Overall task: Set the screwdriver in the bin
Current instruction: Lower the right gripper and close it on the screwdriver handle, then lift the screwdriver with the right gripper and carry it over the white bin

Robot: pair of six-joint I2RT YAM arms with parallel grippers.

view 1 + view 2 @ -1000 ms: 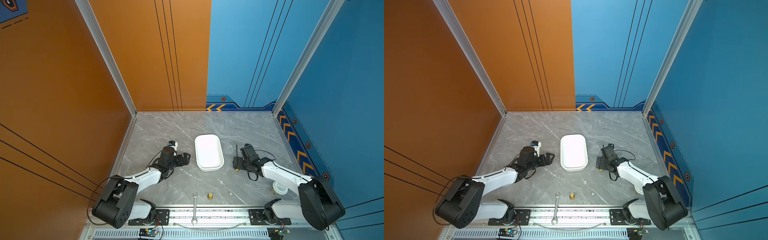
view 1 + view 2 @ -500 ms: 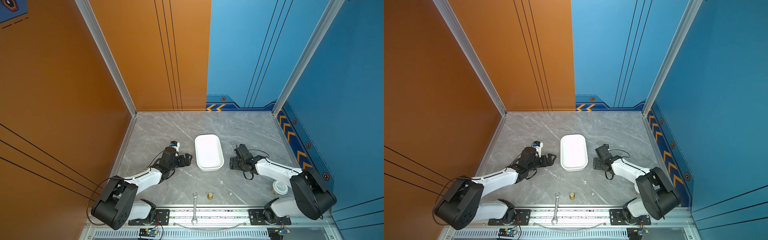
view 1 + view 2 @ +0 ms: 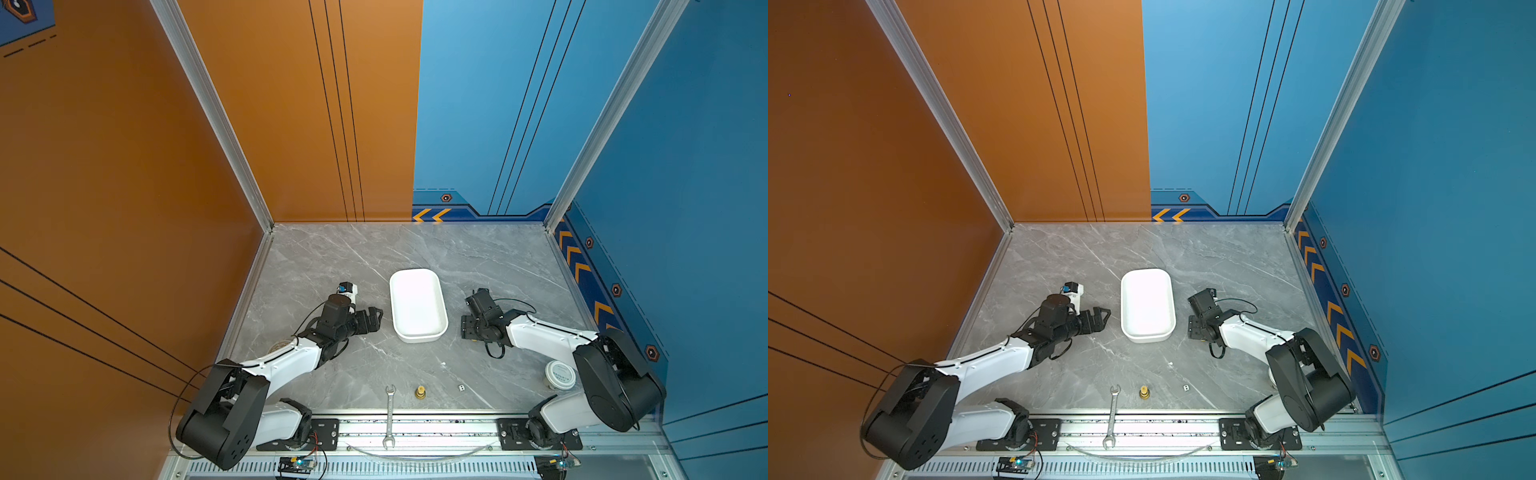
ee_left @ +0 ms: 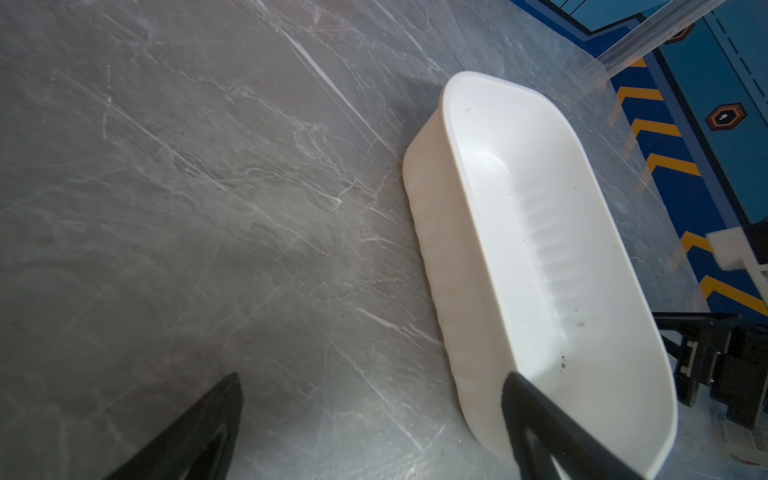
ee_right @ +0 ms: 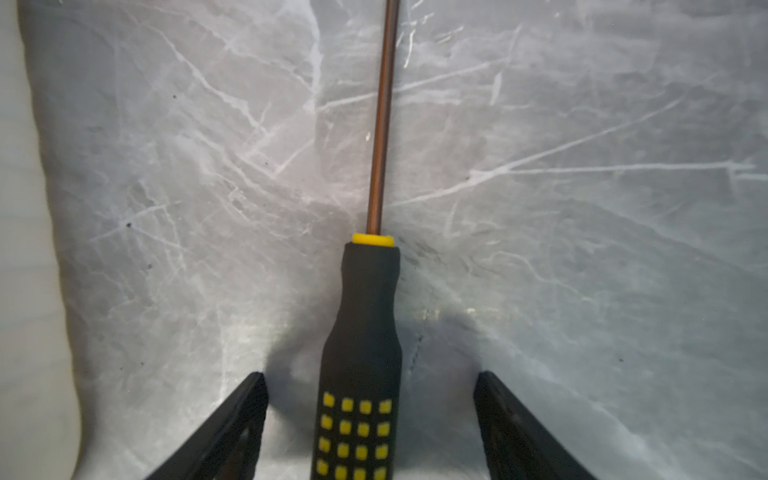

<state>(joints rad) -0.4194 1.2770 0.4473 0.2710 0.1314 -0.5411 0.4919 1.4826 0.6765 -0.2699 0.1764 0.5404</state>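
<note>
One screwdriver, bin, wrench, perhaps jar.

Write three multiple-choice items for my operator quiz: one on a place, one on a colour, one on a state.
1. Where is the screwdriver relative to the bin?
A. inside it
B. outside it, on the table between the jaws of the right gripper
C. under it
2. What colour are the handle's dots?
A. red
B. white
C. yellow
3. The right gripper's jaws are:
A. apart, clear of the handle
B. shut on the handle
C. shut, empty
B: the right wrist view shows it flat on the table. C: yellow squares on black. A: gaps show either side.
</note>
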